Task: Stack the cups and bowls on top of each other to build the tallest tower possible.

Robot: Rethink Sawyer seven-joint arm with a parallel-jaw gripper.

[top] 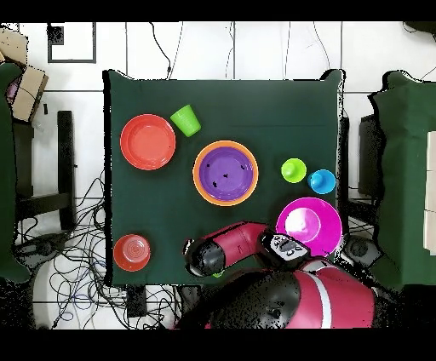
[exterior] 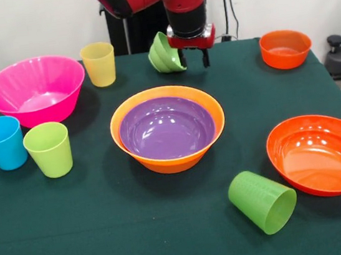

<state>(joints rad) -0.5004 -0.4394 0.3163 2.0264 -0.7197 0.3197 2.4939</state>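
Note:
My gripper (exterior: 193, 61) hangs over the table's far side. The small green bowl (exterior: 165, 54) is tipped on its side, right against the gripper. In the middle the purple bowl (exterior: 166, 128) sits nested in the large orange bowl (exterior: 171, 160). The yellow cup (exterior: 98, 64) stands upright beside the large pink bowl (exterior: 34, 89). A blue cup (exterior: 1, 142) and a lime green cup (exterior: 48, 149) stand upright at the left. The darker green cup (exterior: 263, 201) lies on its side at the front right.
A wide shallow red-orange bowl (exterior: 322, 153) sits at the right, near the table's edge. A small orange bowl (exterior: 284, 48) stands at the far right corner. Cables and chairs surround the table (top: 272, 111) in the overhead view.

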